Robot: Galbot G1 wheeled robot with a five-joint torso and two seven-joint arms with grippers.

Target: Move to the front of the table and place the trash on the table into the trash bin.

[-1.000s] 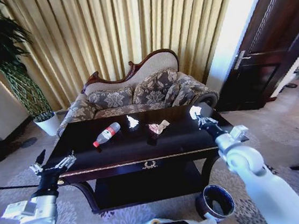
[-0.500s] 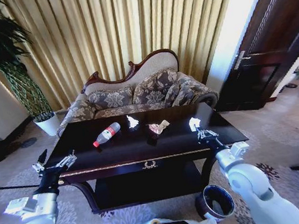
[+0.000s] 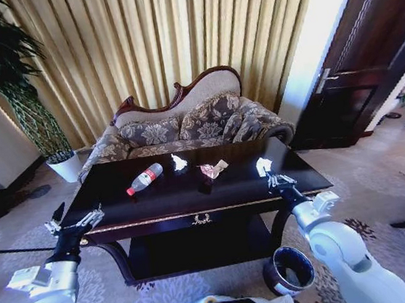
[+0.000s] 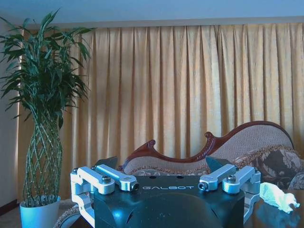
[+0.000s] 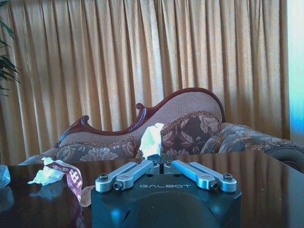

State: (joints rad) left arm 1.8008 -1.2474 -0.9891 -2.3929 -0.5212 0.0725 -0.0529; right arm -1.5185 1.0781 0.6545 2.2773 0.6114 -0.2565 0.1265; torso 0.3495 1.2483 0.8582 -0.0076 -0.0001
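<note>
One bottle, one white tissue and one pink wrapper lie on the table, while the right gripper, drawn back toward the front edge, clenches a second tissue above the table's right part; left gripper splayed, unmoved.

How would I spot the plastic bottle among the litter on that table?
Find the large dark glossy wooden table before the sofa. On its left half lies a clear plastic bottle with a red cap and label, on its side. The other litter is crumpled; it alone is smooth and long.
</note>
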